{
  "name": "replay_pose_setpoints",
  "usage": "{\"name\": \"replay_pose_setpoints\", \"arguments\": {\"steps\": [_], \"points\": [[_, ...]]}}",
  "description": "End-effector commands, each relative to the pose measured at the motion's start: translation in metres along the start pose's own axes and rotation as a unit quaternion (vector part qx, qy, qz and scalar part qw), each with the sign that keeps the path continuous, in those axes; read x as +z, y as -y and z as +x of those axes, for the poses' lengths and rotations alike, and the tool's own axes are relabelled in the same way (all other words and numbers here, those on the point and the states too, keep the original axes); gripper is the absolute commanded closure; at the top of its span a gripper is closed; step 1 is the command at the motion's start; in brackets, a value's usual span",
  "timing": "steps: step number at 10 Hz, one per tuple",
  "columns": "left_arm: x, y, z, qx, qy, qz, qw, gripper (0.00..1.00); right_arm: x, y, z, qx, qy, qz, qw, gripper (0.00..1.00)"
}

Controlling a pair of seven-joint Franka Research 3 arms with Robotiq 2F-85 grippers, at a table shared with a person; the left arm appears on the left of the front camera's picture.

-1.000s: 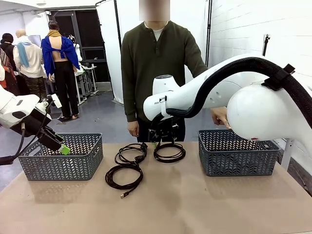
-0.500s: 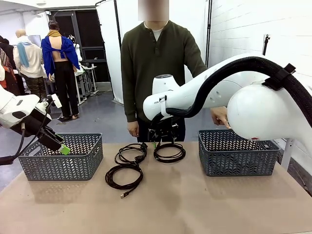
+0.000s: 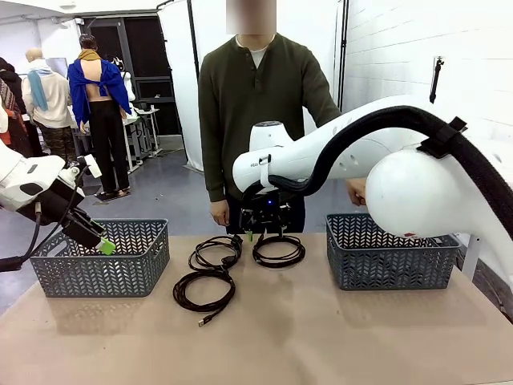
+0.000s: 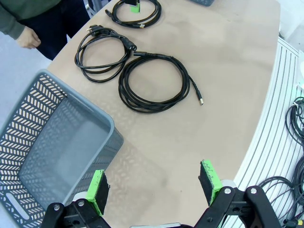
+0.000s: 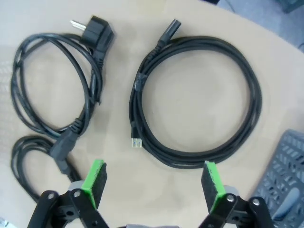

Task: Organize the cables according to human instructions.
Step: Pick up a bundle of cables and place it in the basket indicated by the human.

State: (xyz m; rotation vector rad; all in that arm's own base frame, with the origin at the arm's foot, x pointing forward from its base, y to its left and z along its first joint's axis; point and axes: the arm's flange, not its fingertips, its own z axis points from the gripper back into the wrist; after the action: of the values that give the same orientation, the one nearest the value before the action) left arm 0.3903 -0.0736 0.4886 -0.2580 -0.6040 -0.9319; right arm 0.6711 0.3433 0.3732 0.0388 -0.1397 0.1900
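The cables (image 3: 227, 258) lie as three black coils that we can count on the table (image 3: 321, 337), between the left basket (image 3: 100, 269) and the right basket (image 3: 391, 265). There is a near coil (image 4: 142, 104) ending in a USB plug, a mains cord (image 4: 127, 46) just beyond it, and a far coil (image 5: 252, 102) to their right.

From the front, the right basket's inside is hidden behind its wall. The right arm (image 3: 337, 152) covers part of the person (image 3: 256, 112) at the far side and most of one hand (image 3: 357, 191). The right gripper (image 5: 154, 183) is hard to make out there, dark against dark clothing. In its wrist view we see the jaws spread wide and empty above the far coil. The left gripper (image 4: 153, 183) is just as wide and empty, with one pad over the left basket and the other over bare table.

The table is tan and matte. Beyond it we see a grey floor (image 3: 160, 192) and a white brick wall (image 3: 417, 48) on the right.

Compared with a second ago, the right arm's big near joint (image 3: 417, 192) sits slightly further left. The coils, the baskets and the left arm (image 3: 28, 180) are unchanged.
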Motion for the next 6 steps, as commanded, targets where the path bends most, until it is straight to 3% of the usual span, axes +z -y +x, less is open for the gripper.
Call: {"name": "replay_pose_setpoints", "arguments": {"steps": [1,6], "points": [[0.0,-0.003,-0.002,-0.006,0.006,-0.009,1.0,0.0,-0.006,-0.006,0.021,-0.032,-0.011,-0.005,0.999,0.0],[0.0,-0.003,-0.002,-0.006,0.006,-0.009,1.0,0.0,-0.034,-0.009,0.032,-0.049,-0.011,-0.01,0.999,0.0]]}}
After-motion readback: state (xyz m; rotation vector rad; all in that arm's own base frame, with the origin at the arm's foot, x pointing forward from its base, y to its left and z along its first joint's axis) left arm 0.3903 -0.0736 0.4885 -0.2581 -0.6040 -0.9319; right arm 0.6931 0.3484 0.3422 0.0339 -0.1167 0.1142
